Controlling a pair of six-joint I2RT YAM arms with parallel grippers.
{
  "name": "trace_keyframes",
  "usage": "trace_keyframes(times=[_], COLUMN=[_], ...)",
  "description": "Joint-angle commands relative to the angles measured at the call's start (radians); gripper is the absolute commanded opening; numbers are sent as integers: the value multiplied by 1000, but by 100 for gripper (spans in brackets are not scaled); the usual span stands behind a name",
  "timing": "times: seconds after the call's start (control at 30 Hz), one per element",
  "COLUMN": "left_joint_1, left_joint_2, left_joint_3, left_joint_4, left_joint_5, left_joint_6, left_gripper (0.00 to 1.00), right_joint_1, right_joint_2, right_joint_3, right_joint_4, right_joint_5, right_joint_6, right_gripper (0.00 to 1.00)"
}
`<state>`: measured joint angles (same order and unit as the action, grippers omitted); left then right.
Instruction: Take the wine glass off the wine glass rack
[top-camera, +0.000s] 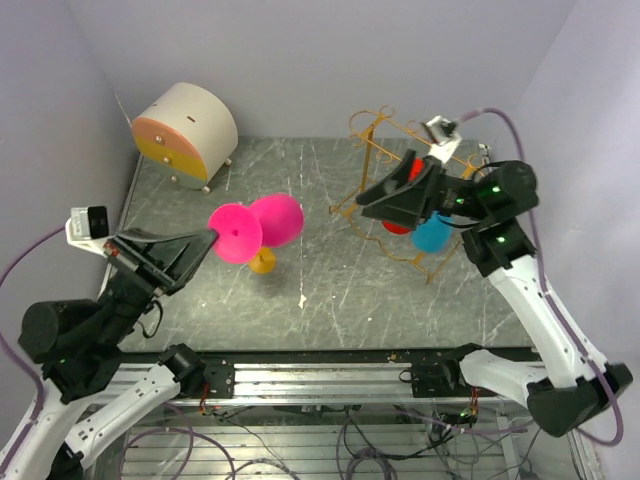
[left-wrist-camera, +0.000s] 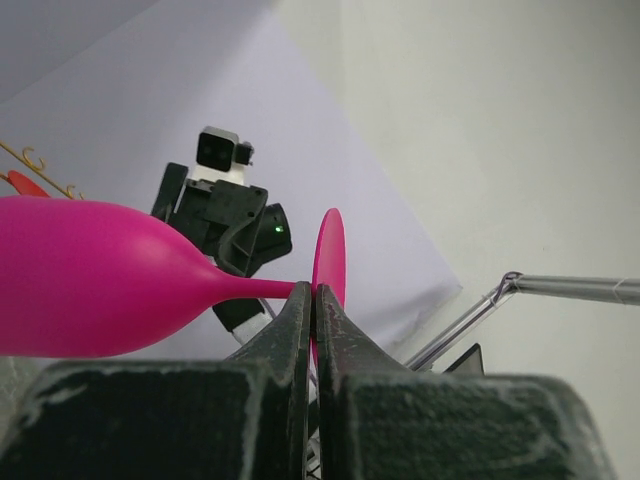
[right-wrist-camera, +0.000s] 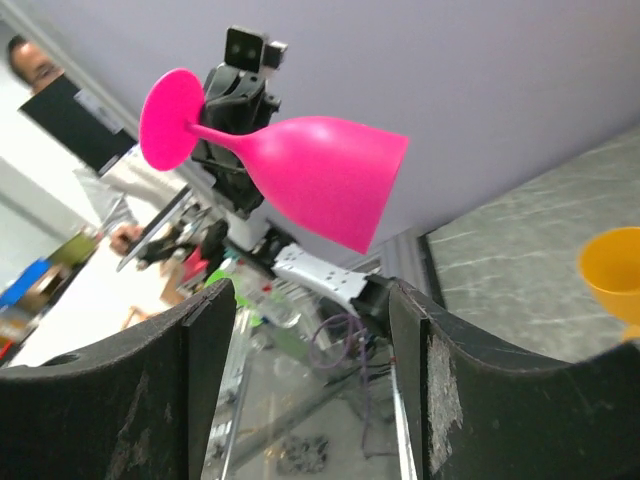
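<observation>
My left gripper (top-camera: 212, 236) is shut on the foot of a pink wine glass (top-camera: 268, 224) and holds it on its side above the middle of the table, away from the rack. In the left wrist view the fingers (left-wrist-camera: 300, 320) pinch the flat foot. The gold wire wine glass rack (top-camera: 385, 135) stands at the back right, with a red glass (top-camera: 398, 226) and a blue glass (top-camera: 433, 236) under its rails. My right gripper (top-camera: 350, 205) is open and empty over the rack's left end. Its wrist view shows the pink glass (right-wrist-camera: 320, 180) beyond the fingers.
A small orange glass (top-camera: 262, 262) stands on the table below the pink one; it also shows in the right wrist view (right-wrist-camera: 612, 270). A round cream-and-orange drawer box (top-camera: 185, 130) sits at the back left. The grey marble tabletop (top-camera: 330, 290) ends at a metal rail in front.
</observation>
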<state>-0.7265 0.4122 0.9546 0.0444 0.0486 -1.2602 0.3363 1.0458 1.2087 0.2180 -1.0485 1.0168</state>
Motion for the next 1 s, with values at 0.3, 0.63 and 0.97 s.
trace_keyframes(times=[0.3, 0.63, 0.97], left_joint_1=[4, 13, 16], left_joint_2=[-164, -185, -188], left_joint_3=[198, 210, 231], left_joint_4=[-338, -377, -386], left_joint_5=[-51, -59, -62], left_joint_6=[51, 47, 57], left_gripper=[7, 7, 7], right_joint_1=[374, 547, 581], right_joint_2=[209, 354, 407], right_joint_3=[53, 138, 157], right_joint_4=[291, 378, 378], right_joint_5=[113, 140, 159], right_joint_6=[13, 2, -26], right_gripper=[64, 63, 62])
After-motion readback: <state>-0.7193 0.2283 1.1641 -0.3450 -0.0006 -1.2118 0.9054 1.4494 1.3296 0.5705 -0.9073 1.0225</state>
